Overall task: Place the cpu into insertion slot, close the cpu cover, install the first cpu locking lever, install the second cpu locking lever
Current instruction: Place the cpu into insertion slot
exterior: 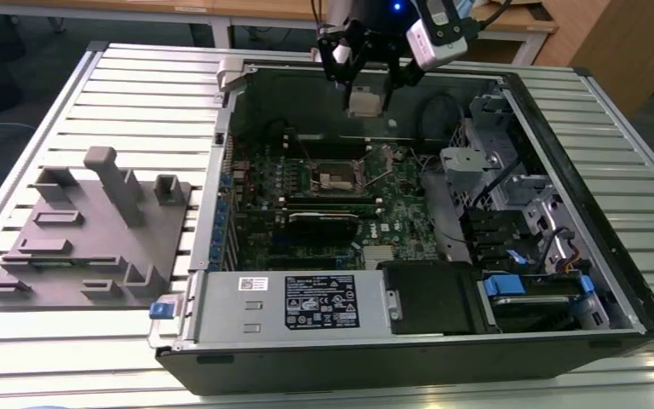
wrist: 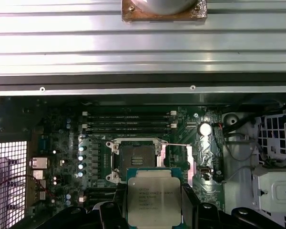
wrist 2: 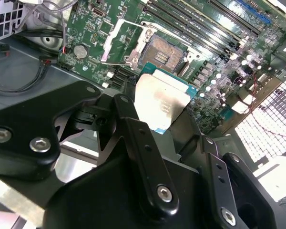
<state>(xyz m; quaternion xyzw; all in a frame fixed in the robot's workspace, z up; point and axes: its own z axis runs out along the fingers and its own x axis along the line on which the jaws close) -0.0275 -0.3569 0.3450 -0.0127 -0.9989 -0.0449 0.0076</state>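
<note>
Slatted metal table [exterior: 65, 94], open computer case [exterior: 599, 315] lying on it. High over the case, the gripper [exterior: 364, 100] clamps the chip [wrist: 154, 202]. Below it the socket [wrist: 137, 161] sits bare. Step one, I'd say: chip needs squaring, then a level descent.

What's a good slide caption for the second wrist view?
Gripper holds the cpu over the green motherboard, not yet seated in the insertion slot.

You count one cpu [wrist: 154, 202], one insertion slot [wrist: 137, 161], one green motherboard [exterior: 401, 213], one open computer case [exterior: 599, 281], one gripper [exterior: 364, 97], one grey fixture block [exterior: 77, 247], one slatted metal table [exterior: 54, 111], one coin battery [wrist 2: 79, 51] and one labelled power supply [exterior: 293, 302] in front of you
</note>
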